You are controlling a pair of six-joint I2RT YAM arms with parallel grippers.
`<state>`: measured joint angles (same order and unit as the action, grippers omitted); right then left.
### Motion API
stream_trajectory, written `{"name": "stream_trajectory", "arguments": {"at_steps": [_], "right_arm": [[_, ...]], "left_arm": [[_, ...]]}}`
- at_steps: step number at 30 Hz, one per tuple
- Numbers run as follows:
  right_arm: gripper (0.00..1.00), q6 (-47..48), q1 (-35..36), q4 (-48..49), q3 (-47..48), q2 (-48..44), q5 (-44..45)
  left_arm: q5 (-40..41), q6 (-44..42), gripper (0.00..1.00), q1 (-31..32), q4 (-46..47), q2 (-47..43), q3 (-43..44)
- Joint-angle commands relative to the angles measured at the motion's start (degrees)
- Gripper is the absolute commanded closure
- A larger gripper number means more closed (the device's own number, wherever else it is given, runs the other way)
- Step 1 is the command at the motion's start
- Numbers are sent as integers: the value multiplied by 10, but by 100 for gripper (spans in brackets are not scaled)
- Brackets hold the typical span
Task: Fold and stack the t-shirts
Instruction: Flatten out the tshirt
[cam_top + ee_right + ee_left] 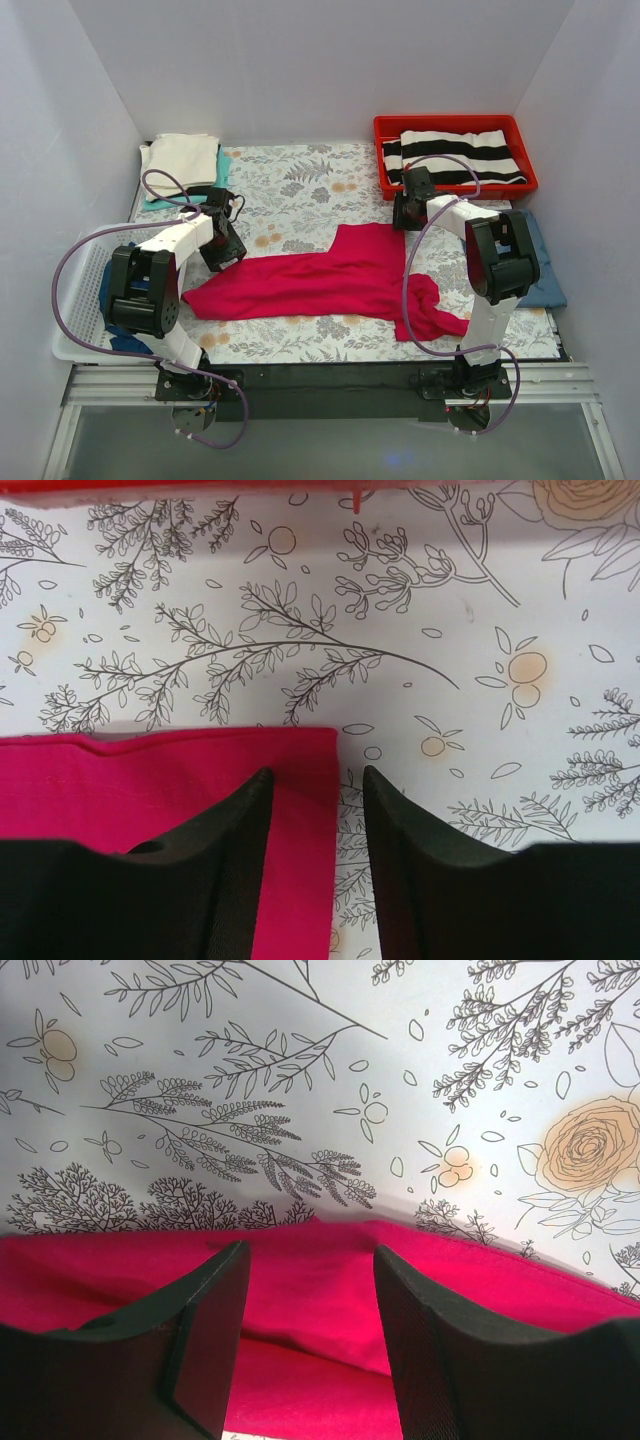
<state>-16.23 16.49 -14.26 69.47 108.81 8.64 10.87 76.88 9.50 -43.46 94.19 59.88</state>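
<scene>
The crimson-red t-shirt point(320, 280) lies spread on the flowered mat, its right part bunched near the front. My left gripper point(222, 250) is open over its left upper edge; in the left wrist view the red cloth point(100, 1280) lies between and under the open gripper point(310, 1250). My right gripper point(408, 215) is open over the shirt's top right corner; in the right wrist view that corner point(150, 780) sits under the gripper point(318, 772). A cream folded tee point(183, 158) lies on a teal one point(224, 170) at the back left. A navy-blue tee point(108, 290) is in the left basket.
A red tray point(385, 128) holding a black-and-white striped cloth point(455, 155) stands at the back right. A blue cloth point(545, 270) lies at the right edge. A white basket point(75, 330) sits at the left. White walls enclose the table.
</scene>
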Motion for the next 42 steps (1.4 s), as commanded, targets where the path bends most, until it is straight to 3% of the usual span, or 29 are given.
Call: {"name": "stream_trajectory", "arguments": {"at_steps": [1,6,13,16,17,26,33,42], "right_arm": [[53,-5,2,1,-24,18,-46],[68,-7,6,-2,-46,27,-55],[75,-9,13,-11,-58,34,-64],[87,-9,14,-29,-46,37,-55],[98,-9,14,-31,-44,37,-50],[99,-16,20,-96,-7,-42,43],[99,-18,10,-156,60,-163,213],[99,-31,-38,-174,112,-237,282]], "left_arm": [[5,-2,49,0,-1,-19,10],[9,-2,49,0,0,-18,9],[9,-2,49,0,3,-19,9],[10,-4,49,0,3,-18,9],[10,-5,49,0,3,-19,9],[1,-13,49,0,7,-20,23],[-25,-27,47,0,31,-38,74],[-52,-31,47,0,36,5,113]]}}
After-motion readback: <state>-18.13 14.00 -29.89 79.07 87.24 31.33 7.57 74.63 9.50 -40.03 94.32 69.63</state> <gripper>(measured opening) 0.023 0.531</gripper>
